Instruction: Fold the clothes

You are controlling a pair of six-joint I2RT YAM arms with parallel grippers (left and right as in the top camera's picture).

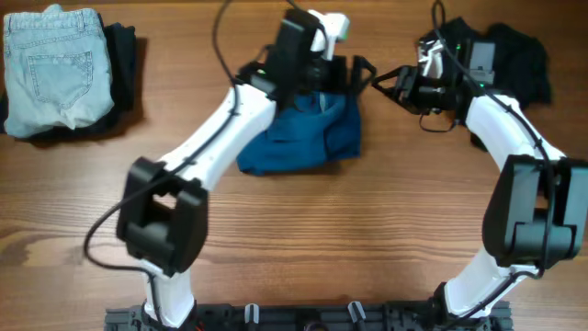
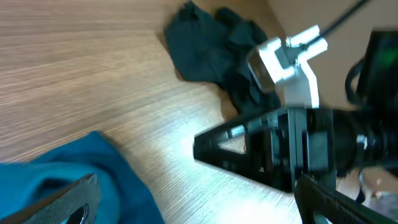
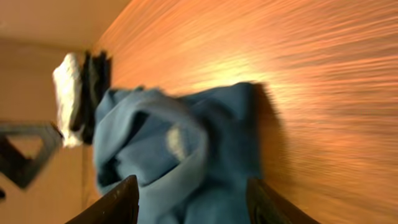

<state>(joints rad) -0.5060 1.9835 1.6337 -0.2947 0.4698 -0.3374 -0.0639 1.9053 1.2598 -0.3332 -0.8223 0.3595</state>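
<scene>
The clothes [image 1: 303,138], a deep-blue garment, lie in a loosely folded bundle at the middle of the table. My left gripper [image 1: 354,74] hovers over the bundle's far right corner. In the left wrist view it [image 2: 202,208] is open wide, with the blue cloth [image 2: 74,186] beside its left finger and bare wood between the jaws. My right gripper [image 1: 390,83] is just right of that corner, pointing left. Its fingers [image 3: 112,202] stand apart, and the blue fabric [image 3: 180,149] lies slack in front of and between them.
Pale denim jeans [image 1: 50,64] sit on dark clothes at the far left. A heap of dark clothes [image 1: 514,55] lies at the far right, behind the right arm, and shows as dark clothes [image 2: 211,43] in the left wrist view. The two grippers are close together.
</scene>
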